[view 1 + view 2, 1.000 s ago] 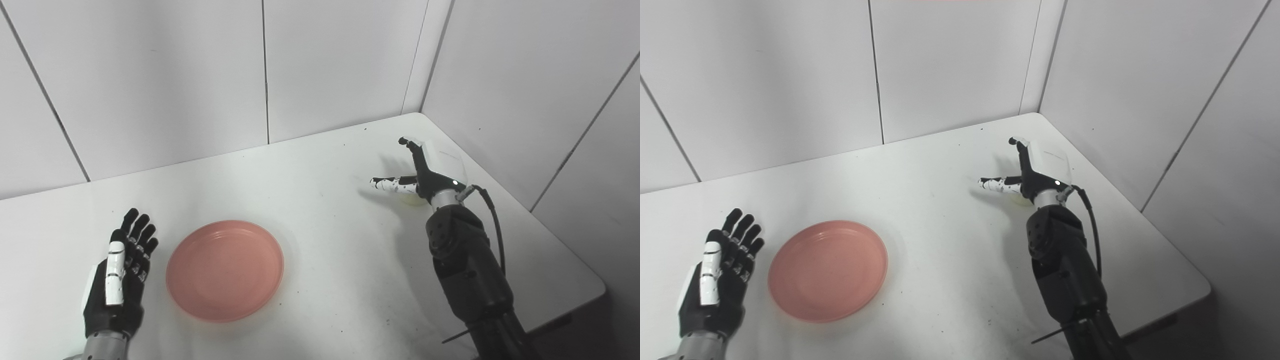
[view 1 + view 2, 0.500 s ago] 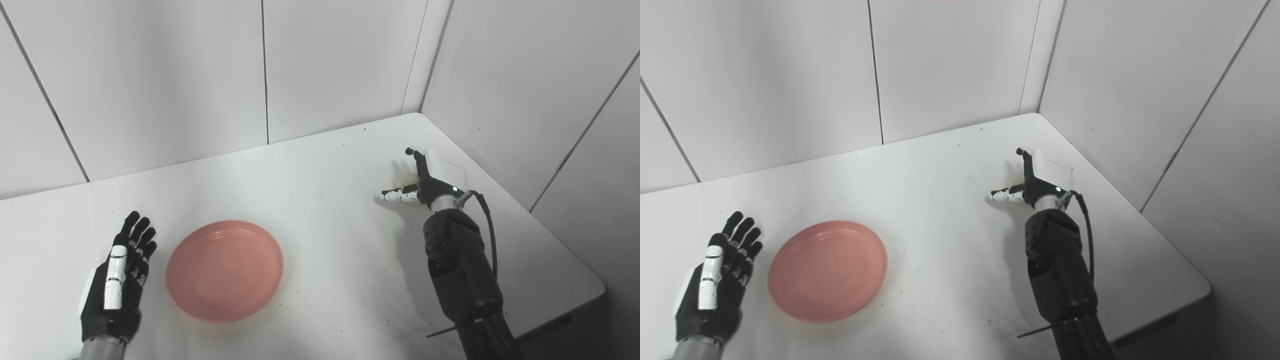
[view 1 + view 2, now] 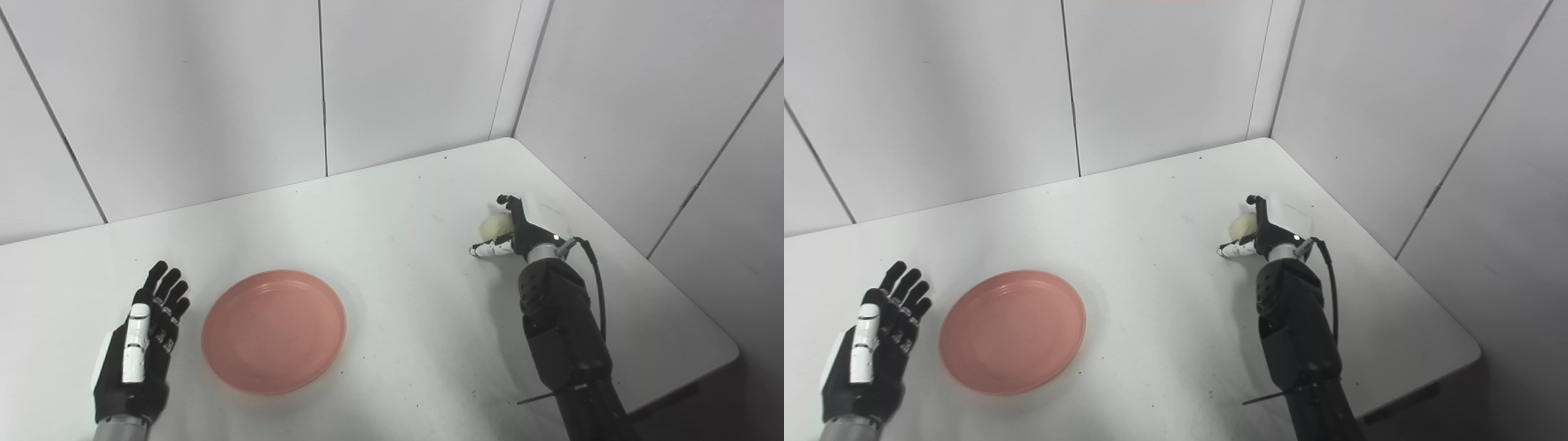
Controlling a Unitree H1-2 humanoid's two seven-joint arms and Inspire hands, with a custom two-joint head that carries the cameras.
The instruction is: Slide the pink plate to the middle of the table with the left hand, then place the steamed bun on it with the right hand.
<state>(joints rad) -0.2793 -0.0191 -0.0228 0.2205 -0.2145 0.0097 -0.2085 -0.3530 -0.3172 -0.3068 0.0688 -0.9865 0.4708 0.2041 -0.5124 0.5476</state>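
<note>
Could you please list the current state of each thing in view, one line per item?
Pink plate: flat on the table, nothing on it, left of the middle.
Steamed bun: on the right side, between the right hand's fingers.
Left hand: open, fingers apart, beside the plate without touching it.
Right hand: fingers curled around the bun; whether it grips is unclear.
Table: white, with small dark specks.

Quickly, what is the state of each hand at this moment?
Left hand: open, holding nothing, beside the pink plate.
Right hand: fingers around the steamed bun; whether the grip is firm cannot be told.
</note>
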